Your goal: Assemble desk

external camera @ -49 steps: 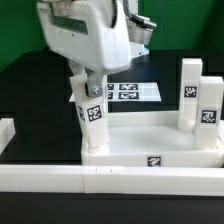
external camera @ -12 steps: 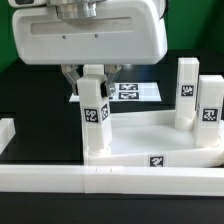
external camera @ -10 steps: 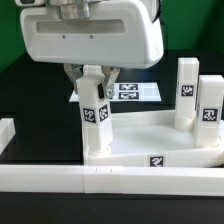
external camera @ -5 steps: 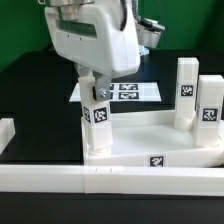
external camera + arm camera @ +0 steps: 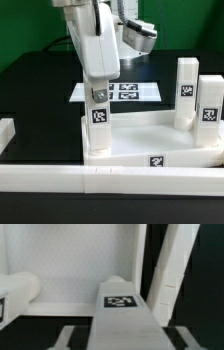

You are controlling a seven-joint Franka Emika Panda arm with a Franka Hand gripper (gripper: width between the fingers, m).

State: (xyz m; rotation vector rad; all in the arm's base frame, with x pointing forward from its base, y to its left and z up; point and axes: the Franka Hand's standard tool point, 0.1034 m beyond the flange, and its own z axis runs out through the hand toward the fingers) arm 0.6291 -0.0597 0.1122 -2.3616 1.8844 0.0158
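The desk panel (image 5: pixel 150 135) lies tray-side up, a tag on its front rim. A white tagged leg (image 5: pixel 97 118) stands upright on its front corner at the exterior view's left. My gripper (image 5: pixel 97 96) comes straight down over that leg and is shut on its upper part. In the wrist view the leg (image 5: pixel 122 308) fills the middle, tag facing me, with one finger (image 5: pixel 67 335) on each side of it. Two more legs (image 5: pixel 189 90) (image 5: pixel 209 108) stand upright on the panel's corners at the exterior view's right.
A long white border rail (image 5: pixel 110 181) runs along the front, with a short piece (image 5: pixel 6 130) at the exterior view's left. The marker board (image 5: pixel 128 91) lies flat behind the panel. The table is black.
The gripper has turned about its vertical axis, from broadside to the camera to edge-on, staying over the leg. The leg stays upright at the same corner.
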